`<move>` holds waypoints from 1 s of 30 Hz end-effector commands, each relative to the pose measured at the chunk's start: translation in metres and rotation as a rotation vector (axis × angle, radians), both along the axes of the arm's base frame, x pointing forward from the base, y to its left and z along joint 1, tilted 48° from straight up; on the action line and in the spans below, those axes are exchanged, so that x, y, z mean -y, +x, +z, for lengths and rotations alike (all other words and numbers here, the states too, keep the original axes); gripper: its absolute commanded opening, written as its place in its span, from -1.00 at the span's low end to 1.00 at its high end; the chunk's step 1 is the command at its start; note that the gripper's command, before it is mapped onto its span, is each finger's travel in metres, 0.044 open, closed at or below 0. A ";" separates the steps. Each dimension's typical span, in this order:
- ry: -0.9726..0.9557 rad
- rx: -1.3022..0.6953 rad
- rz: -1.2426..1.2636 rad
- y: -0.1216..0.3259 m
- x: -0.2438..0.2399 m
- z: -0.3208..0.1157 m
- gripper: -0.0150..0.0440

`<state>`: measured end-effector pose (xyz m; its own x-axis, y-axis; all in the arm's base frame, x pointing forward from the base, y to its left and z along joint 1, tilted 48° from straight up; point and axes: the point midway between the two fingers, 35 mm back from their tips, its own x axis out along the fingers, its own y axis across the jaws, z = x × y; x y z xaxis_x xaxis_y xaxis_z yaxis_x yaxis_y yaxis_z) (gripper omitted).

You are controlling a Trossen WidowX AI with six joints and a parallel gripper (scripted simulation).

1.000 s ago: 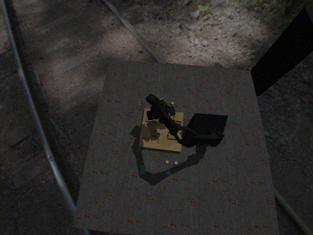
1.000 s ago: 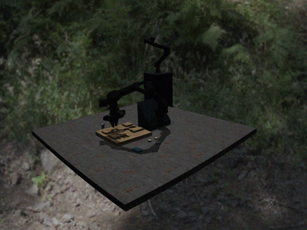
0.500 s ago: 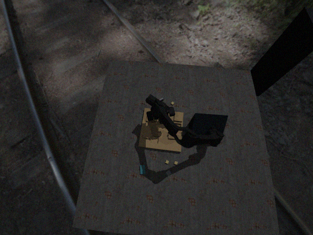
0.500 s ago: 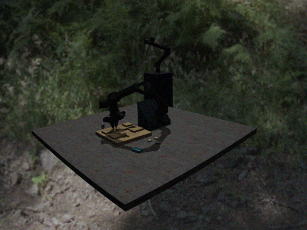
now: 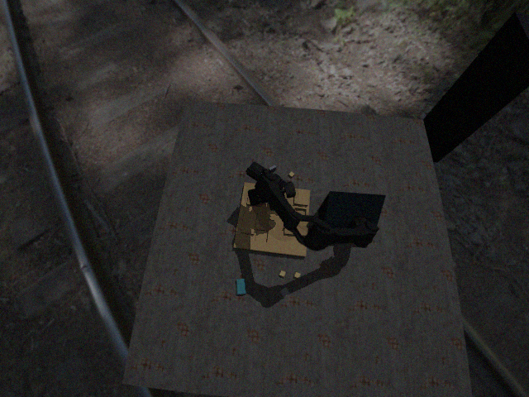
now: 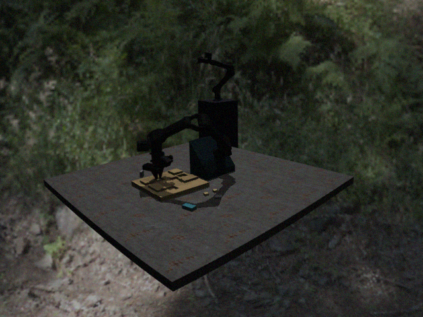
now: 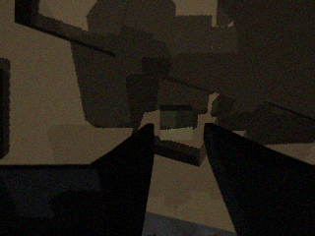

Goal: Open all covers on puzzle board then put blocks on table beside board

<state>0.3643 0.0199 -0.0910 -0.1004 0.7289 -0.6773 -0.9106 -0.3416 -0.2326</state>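
The tan puzzle board [image 5: 278, 248] [image 6: 194, 185] lies partly under the arm and its shadow. Raised cover plates [image 6: 175, 170] [image 6: 188, 177] show on it; their exact positions are hard to read. My gripper [image 6: 158, 177] [image 7: 178, 130] is partly open, low over the board's far-left part. Between and beyond its fingertips is a raised plate [image 7: 177, 151] with a small squarish feature; I cannot tell whether anything lies in it. Two small tan blocks [image 5: 282, 274] [image 5: 297, 275] [image 6: 205, 193] [image 6: 215, 189], a teal block [image 5: 240, 286] [image 6: 189, 207], another tan block [image 5: 291, 174] and a grey piece [image 5: 272, 168] [image 6: 141, 173] rest off the board.
The dark teal wedge-shaped base [image 5: 355, 209] [image 6: 203, 158] stands beside the board under my arm. A black pedestal [image 5: 478, 93] [image 6: 217, 124] carrying a second arm stands beyond the table edge. The arm's shadow crosses the board and table.
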 end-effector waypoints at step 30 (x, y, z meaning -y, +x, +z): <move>0.000 0.002 0.000 -0.001 -0.007 -0.006 -0.22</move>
<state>0.3636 0.0275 -0.0976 -0.0993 0.7291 -0.6771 -0.9104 -0.3413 -0.2339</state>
